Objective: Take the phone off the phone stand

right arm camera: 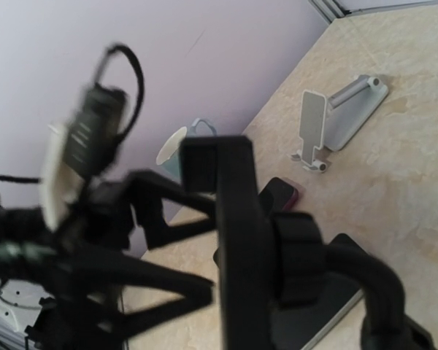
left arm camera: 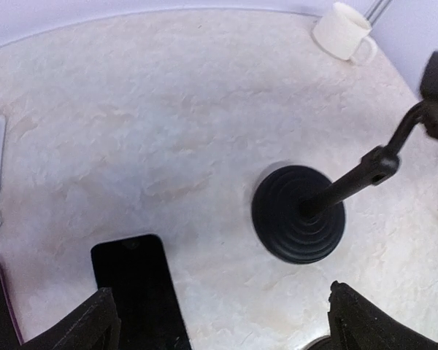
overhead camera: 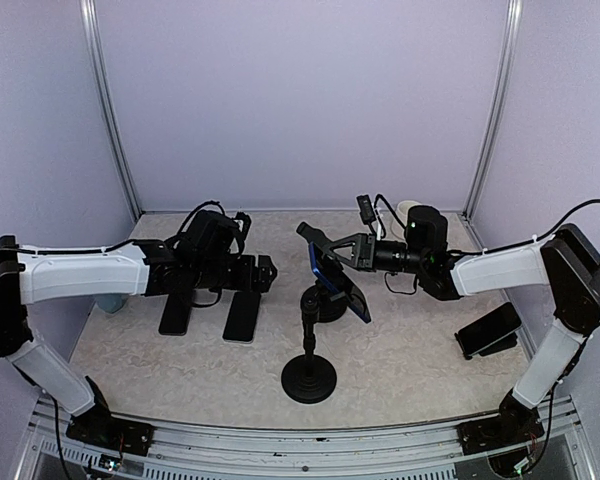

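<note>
The phone, in a blue case, is clamped at a slant on the black phone stand, which has a round base and a thin pole. My right gripper is closed, its fingertips gripping the phone's upper end. In the right wrist view the phone is a dark upright bar seen edge-on, with the stand's clamp behind it and my gripper closed on it. My left gripper is open and empty, hovering left of the stand. Its wrist view shows the stand's base ahead of the gripper.
Two dark phones lie flat under the left arm; both show in the left wrist view. A white mug stands at the back right, a black folding stand at the right, and a white stand at the far left.
</note>
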Controlling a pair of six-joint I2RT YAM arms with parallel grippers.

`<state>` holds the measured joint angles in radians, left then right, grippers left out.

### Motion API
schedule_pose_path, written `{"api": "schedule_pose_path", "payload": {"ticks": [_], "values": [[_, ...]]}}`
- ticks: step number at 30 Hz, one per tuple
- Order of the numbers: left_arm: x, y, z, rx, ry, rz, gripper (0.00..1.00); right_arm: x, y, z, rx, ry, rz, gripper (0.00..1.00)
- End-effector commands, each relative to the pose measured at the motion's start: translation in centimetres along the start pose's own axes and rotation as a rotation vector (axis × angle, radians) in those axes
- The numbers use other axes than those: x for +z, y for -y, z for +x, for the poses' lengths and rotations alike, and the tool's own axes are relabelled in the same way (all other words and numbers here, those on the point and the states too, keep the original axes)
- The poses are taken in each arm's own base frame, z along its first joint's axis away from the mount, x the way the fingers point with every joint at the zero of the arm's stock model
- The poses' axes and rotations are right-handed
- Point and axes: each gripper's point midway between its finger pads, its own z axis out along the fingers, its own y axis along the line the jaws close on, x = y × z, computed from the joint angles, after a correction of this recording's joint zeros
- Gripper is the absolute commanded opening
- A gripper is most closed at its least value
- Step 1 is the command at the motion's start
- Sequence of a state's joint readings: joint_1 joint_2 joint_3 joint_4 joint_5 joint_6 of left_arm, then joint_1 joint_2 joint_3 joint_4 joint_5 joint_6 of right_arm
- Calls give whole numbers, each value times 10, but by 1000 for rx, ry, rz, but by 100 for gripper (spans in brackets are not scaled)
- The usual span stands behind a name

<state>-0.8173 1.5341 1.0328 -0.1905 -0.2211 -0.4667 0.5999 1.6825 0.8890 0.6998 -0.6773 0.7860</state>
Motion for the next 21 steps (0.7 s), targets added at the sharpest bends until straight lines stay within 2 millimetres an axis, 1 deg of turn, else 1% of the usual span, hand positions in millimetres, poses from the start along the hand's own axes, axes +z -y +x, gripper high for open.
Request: {"api": "schedule_pose_path", "payload": {"ticks": [1, 7, 11, 15, 21], "values": [[-23, 40, -56, 61, 143, 210, 96, -7, -14, -12, -45, 33, -37, 0], [-26, 56, -84, 86, 191, 274, 91, -7, -14, -11, -43, 30, -36, 0], [-22, 62, -99, 95, 208, 266, 88, -7, -14, -11, -44, 29, -35, 0], [-12, 64, -110, 110, 203, 208, 83, -7, -13, -11, -43, 28, -35, 0], [-1, 67, -118, 161, 201, 127, 75, -6, -11, -11, -41, 27, -31, 0]]}}
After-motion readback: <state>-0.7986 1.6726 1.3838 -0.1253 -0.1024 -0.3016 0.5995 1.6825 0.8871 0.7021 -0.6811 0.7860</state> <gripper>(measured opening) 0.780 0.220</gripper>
